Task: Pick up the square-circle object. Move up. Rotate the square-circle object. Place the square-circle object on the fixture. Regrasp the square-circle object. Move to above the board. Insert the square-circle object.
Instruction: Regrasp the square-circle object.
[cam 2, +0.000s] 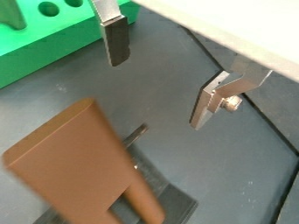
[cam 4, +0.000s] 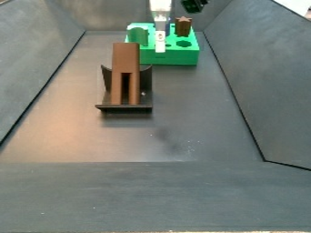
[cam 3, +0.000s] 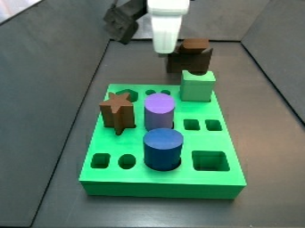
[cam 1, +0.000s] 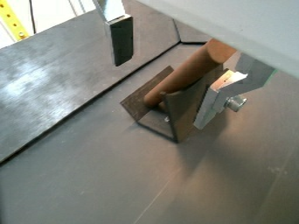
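Note:
The square-circle object (cam 1: 176, 80) is a reddish-brown peg that rests on the fixture (cam 1: 176, 121) and leans up against its upright plate. A side view shows it standing on the fixture (cam 4: 122, 106), well apart from the green board (cam 4: 170, 53). My gripper (cam 1: 163, 92) hangs open off to one side of the peg, and neither finger touches it. In both wrist views nothing lies between the pads (cam 2: 114, 44). The same peg (cam 2: 70, 157) appears large and close in a wrist view, with the board (cam 2: 35, 39) beyond it.
On the board (cam 3: 119, 174) stand a brown star peg (cam 3: 117, 111), a purple cylinder (cam 3: 160, 111), a blue cylinder (cam 3: 162, 147) and a pale green block (cam 3: 198, 85). Sloped dark walls enclose the floor on all sides.

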